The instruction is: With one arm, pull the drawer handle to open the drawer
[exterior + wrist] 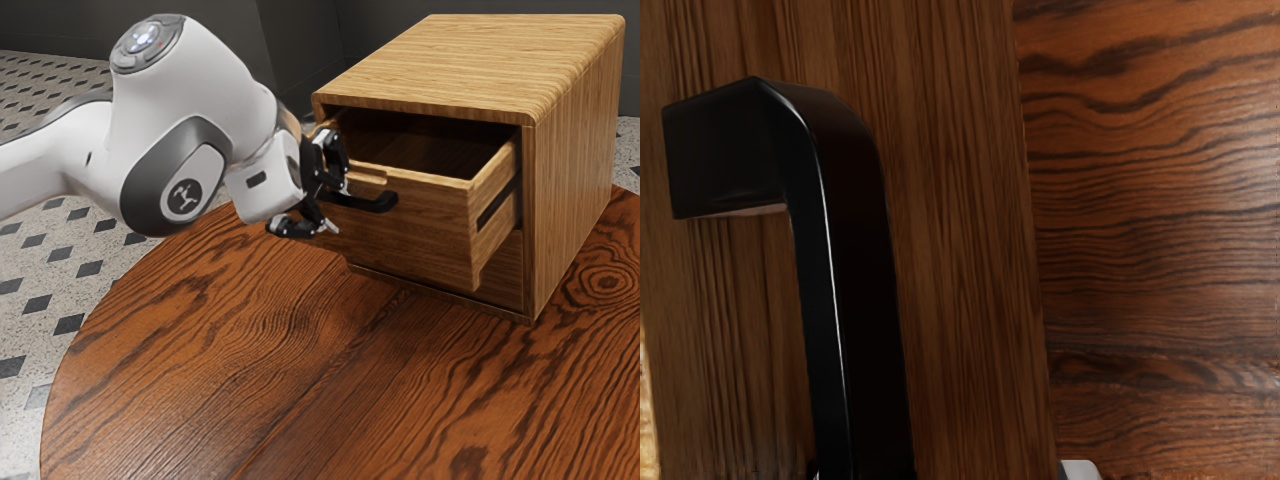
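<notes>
- Tool (335,188) sits at the end of the black drawer handle (378,203) nearer the exterior view's left. Cannot tell whether it clamps the bar.
- Drawer (430,215) stands partly out of the wooden cabinet (565,150) on the round surface (300,380).
- Risk: an off-centre pull may skew and bind the drawer, or the tool may slide off the handle's end.

A cabinet (565,150) is set on the surface (300,380) at the exterior view's right; its drawer (440,225) is drawn partly out, the claw (318,195) placed at its front handle (368,202).
</notes>
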Controlling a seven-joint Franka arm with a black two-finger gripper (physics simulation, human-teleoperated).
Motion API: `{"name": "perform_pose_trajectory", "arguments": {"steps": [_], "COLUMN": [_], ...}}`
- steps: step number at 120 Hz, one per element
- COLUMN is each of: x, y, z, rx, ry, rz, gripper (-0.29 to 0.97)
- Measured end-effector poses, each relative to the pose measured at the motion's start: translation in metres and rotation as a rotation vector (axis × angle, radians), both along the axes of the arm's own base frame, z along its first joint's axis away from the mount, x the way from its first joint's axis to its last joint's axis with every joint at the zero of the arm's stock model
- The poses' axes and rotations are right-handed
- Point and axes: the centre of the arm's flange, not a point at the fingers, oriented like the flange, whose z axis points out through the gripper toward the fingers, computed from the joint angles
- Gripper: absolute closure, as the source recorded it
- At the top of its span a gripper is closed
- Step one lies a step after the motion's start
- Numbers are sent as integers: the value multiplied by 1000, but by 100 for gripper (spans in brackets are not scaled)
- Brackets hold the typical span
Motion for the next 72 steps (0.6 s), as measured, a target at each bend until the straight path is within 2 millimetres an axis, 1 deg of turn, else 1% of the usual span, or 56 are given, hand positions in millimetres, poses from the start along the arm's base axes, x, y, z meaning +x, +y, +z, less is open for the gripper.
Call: {"name": "perform_pose_trajectory", "arguments": {"steps": [11, 46, 72], "x": [-10, -33, -45], "y": [5, 5, 10], "z": [0, 0, -1], "rx": [5, 13, 16], "ry": [-3, -14, -15], "rz": [13, 26, 43], "gripper": [51, 51, 50]}}
